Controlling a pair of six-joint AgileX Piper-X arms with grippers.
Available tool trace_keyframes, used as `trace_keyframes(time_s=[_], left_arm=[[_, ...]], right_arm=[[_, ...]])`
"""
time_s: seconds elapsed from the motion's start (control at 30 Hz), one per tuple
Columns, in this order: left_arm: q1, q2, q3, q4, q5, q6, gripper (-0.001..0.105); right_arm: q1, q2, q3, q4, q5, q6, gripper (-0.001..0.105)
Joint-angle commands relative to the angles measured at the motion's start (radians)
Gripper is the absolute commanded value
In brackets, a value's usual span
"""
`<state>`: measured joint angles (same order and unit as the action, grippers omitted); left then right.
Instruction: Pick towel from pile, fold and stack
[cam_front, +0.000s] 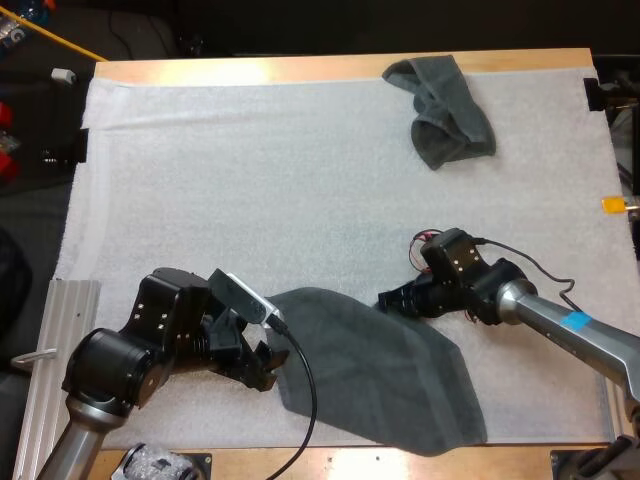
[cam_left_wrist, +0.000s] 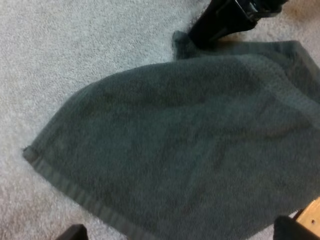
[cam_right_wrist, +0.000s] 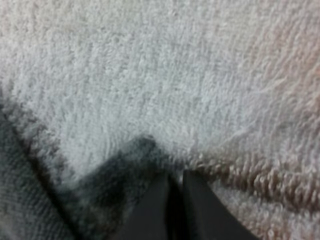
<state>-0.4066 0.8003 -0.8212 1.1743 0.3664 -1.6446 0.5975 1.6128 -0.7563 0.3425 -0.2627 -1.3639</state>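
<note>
right gripper (cam_front: 385, 298) is clamped on a corner of the flat dark grey-green cloth towel (cam_front: 385, 380). left gripper (cam_front: 268, 367) hangs at its opposite edge, spread open, holding nothing.

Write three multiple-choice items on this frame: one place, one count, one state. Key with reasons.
1. The crumpled towel lies: A) at the far right of the mat B) at its near left C) off the table
2. Towels in view: A) one B) two C) three
3. The left gripper is: A) open B) shut on a towel C) shut on nothing
Key: A, it sits by the far right corner; B, the crumpled one plus the spread towel; A, its fingers stand wide apart.
</note>
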Motion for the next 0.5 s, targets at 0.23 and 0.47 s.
trace_keyframes(time_s=[0.23, 0.47], left_arm=[[-0.006, -0.001, 0.046, -0.097, 0.005, -0.004, 0.069], [-0.006, 0.002, 0.123, -0.212, 0.005, -0.004, 0.069]], right_arm=[[-0.001, -0.156, -0.001, 0.011, 0.238, -0.013, 0.0], [-0.001, -0.206, -0.001, 0.078, 0.428, -0.019, 0.0]])
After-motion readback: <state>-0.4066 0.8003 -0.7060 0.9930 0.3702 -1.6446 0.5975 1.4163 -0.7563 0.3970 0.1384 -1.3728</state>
